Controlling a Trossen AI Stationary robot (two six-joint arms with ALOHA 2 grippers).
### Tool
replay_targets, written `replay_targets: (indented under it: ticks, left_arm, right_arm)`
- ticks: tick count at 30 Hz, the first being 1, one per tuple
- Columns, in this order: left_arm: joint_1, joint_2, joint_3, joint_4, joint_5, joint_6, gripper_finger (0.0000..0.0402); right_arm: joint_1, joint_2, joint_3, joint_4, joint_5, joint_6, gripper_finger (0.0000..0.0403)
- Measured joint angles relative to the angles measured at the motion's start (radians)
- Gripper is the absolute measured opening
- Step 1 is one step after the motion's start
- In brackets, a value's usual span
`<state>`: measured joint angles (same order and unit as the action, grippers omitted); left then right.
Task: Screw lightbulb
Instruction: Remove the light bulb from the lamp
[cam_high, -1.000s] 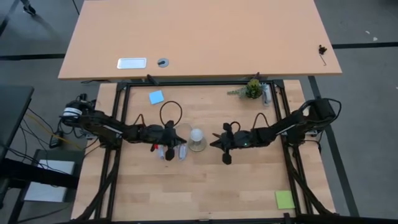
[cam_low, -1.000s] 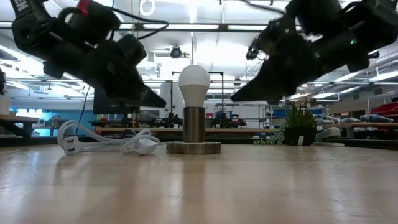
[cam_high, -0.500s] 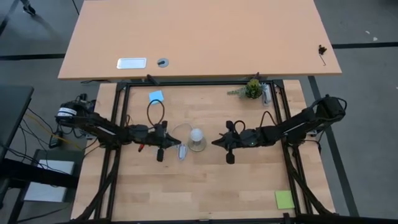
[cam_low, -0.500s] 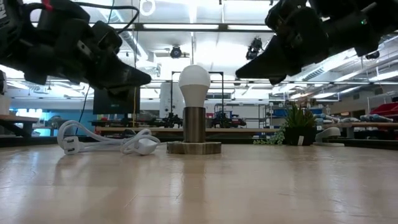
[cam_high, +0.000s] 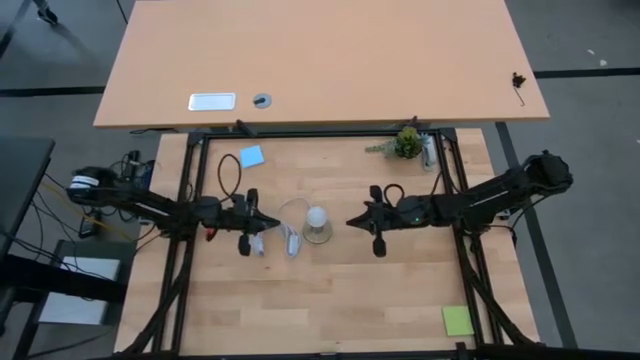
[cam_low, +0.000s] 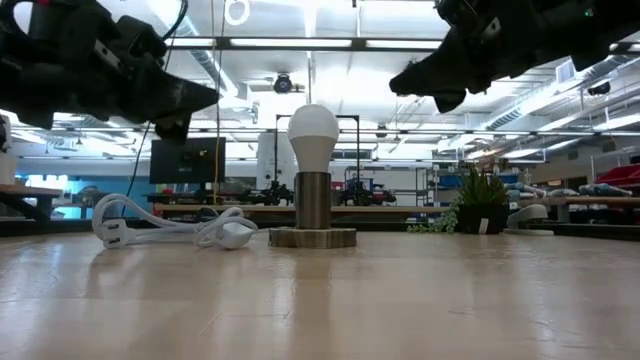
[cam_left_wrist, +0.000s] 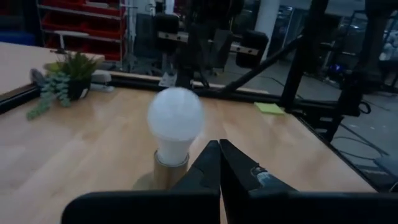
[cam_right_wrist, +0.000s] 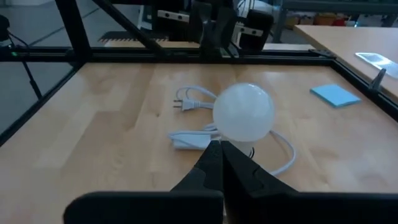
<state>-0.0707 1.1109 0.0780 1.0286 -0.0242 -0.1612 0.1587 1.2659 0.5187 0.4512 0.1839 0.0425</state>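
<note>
The white lightbulb (cam_high: 316, 216) stands upright in a metal socket (cam_low: 312, 200) on a round base (cam_low: 311, 237) near the table's middle. The socket's white cord (cam_low: 170, 228) lies coiled on the table to its left. My left gripper (cam_high: 272, 222) hangs shut to the left of the bulb, pointing level at it from a short way off, about level with the bulb's top (cam_low: 313, 125). My right gripper (cam_high: 350, 221) hangs shut to the bulb's right, higher than the bulb and tipped slightly down toward it. Both wrist views show the bulb (cam_left_wrist: 175, 117) (cam_right_wrist: 243, 112) just beyond the shut fingertips.
A blue note (cam_high: 251, 156) lies at the far left and a small plant (cam_high: 405, 143) at the far right. A green note (cam_high: 458, 320) sits near the front right corner. Black frame rails (cam_high: 190, 190) run along the table's sides.
Both grippers have drawn back from the bulb and risen. The left went toward the table's left edge and tipped up to level. The right went up and a little toward the right edge. The bulb and socket have stayed put.
</note>
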Motion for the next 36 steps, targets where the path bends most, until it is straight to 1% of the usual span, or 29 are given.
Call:
replay_targets:
  ticks: [4, 6, 10, 12, 15, 18, 20, 22, 25, 26, 28, 31, 33, 36]
  left_arm:
    - [0.026, -0.059, -0.015, -0.058, 0.001, 0.000, 0.0001]
    - [0.041, -0.082, -0.021, -0.088, 0.010, 0.000, 0.0001]
    - [0.057, -0.111, -0.019, -0.085, 0.046, 0.002, 0.0001]
    - [0.063, -0.113, -0.019, -0.074, 0.049, -0.005, 0.0001]
    - [0.072, -0.127, -0.018, -0.032, 0.046, -0.075, 0.0001]
    - [0.079, -0.144, -0.019, 0.014, 0.016, -0.050, 0.0001]
    - [0.079, -0.154, -0.018, 0.038, 0.006, -0.015, 0.0001]
    - [0.070, -0.158, -0.018, 0.030, 0.025, 0.051, 0.0001]
    - [0.045, -0.156, -0.018, -0.042, 0.041, 0.175, 0.0001]
    - [0.042, -0.156, -0.019, -0.056, 0.035, 0.195, 0.0001]
    - [0.042, -0.157, -0.016, -0.059, 0.019, 0.175, 0.0001]
    - [0.029, -0.174, -0.006, -0.065, 0.073, 0.127, 0.0001]
    - [0.020, -0.199, -0.005, -0.106, 0.091, 0.140, 0.0001]
    - [0.021, -0.242, -0.005, -0.167, 0.074, 0.132, 0.0001]
  right_arm:
    - [-0.035, 0.006, 0.000, -0.005, -0.010, -0.009, 0.0001]
    - [-0.058, 0.009, 0.000, 0.000, -0.035, -0.004, 0.0001]
    - [-0.104, 0.008, 0.000, 0.010, -0.104, 0.002, 0.0001]
    - [-0.123, 0.008, 0.000, 0.008, -0.106, 0.020, 0.0001]
    - [-0.147, 0.008, 0.000, 0.012, -0.076, 0.087, 0.0001]
    - [-0.159, 0.007, 0.000, 0.054, -0.064, 0.077, 0.0001]
    - [-0.159, 0.008, 0.000, 0.061, -0.076, 0.064, 0.0002]
    - [-0.154, 0.008, 0.000, 0.062, -0.116, 0.049, 0.0003]
    - [-0.122, 0.008, 0.000, 0.038, -0.155, 0.039, 0.0003]
    - [-0.109, 0.008, 0.000, 0.031, -0.157, 0.024, 0.0003]
    - [-0.084, 0.008, 0.000, 0.037, -0.152, -0.016, 0.0004]
    - [-0.046, 0.008, 0.000, 0.083, -0.111, -0.043, 0.0004]
    - [-0.022, -0.001, 0.000, 0.094, -0.092, -0.075, 0.0004]
    - [0.004, -0.023, 0.000, 0.092, -0.047, -0.087, 0.0002]
